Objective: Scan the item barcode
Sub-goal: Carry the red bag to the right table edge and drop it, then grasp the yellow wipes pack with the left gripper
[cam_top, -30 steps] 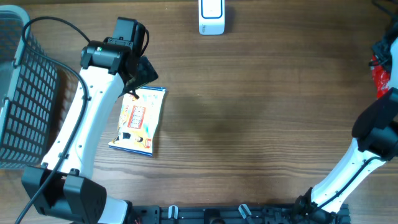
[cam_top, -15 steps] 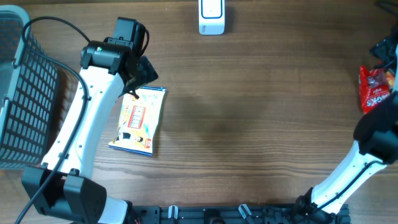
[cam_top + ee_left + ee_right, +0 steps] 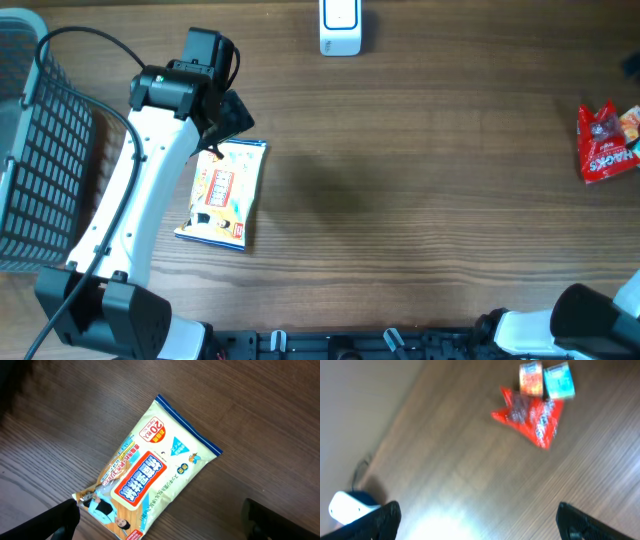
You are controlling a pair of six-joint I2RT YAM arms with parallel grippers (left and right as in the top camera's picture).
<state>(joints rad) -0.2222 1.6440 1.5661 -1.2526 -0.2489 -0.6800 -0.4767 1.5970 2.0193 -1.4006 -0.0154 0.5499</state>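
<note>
**Right arm pulled away, red bag left lying**

Since a second ago my right arm (image 3: 600,322) has swung off the right edge down to the bottom corner of the overhead view. The red bag (image 3: 606,146) it covered now lies bare on the table (image 3: 420,190).

The right pincer (image 3: 480,522) is released. Its fingers stand wide at the bottom corners of its own view, with nothing between them. That blurred view looks down on the red bag, which has two small boxes (image 3: 545,378), orange and teal, at its top edge. The scanner (image 3: 346,506) sits well apart from them.

The left pincer (image 3: 167,521) has not shifted. It too is released and hangs over the pack (image 3: 150,467), its fingers spread wider than the pack's lower end. I judge it is set up for a pick. The pack lies flat with its printed face up, near the basket (image 3: 30,150).

No barcode shows on that face, so the code is probably underneath. The pack would then need lifting and turning toward the scanner, which stands at the table's far edge, well apart from the pack. Whether the red bag is already scanned I cannot tell.
</note>
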